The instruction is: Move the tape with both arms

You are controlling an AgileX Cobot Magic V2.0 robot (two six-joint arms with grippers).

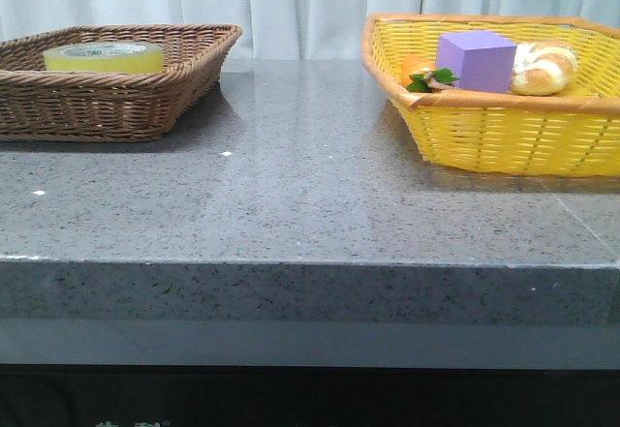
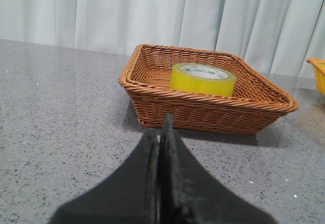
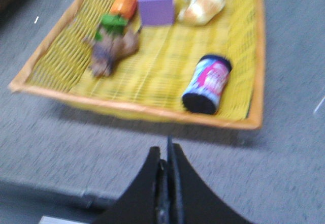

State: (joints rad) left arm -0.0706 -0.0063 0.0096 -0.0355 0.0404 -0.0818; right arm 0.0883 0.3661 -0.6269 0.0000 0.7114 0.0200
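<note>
The wide roll of translucent yellow packing tape (image 1: 104,56) sits flat inside the brown woven wicker basket (image 1: 145,98) on the left side of the grey speckled stone table (image 1: 291,204), its green-printed core facing up, nothing touching it. From the left wrist camera, the left gripper (image 2: 161,132) hangs low over the tabletop just short of that basket, its tapered black fingers pressed tight together with nothing between them, pointing towards the tape (image 2: 202,78) beyond the basket's near wall (image 2: 203,109). Over on the right, the yellow woven basket with the orange rim (image 1: 504,132) is well apart from the brown one, and it's crowded: a purple cube (image 1: 475,59) stands in it, an orange carrot with green leaves (image 1: 418,71) just beside it on one side, a pale bread roll (image 1: 542,67) on the other. The right wrist camera is blurry, but it shows the right gripper (image 3: 167,153) above bare table beside that yellow basket (image 3: 152,109), fingers likewise clamped shut on nothing. That view also picks out a brownish knobbly root-like thing (image 3: 109,51) next to the carrot (image 3: 124,1), and a small cylindrical can with a red and blue label (image 3: 207,84) lying on its side.
</note>
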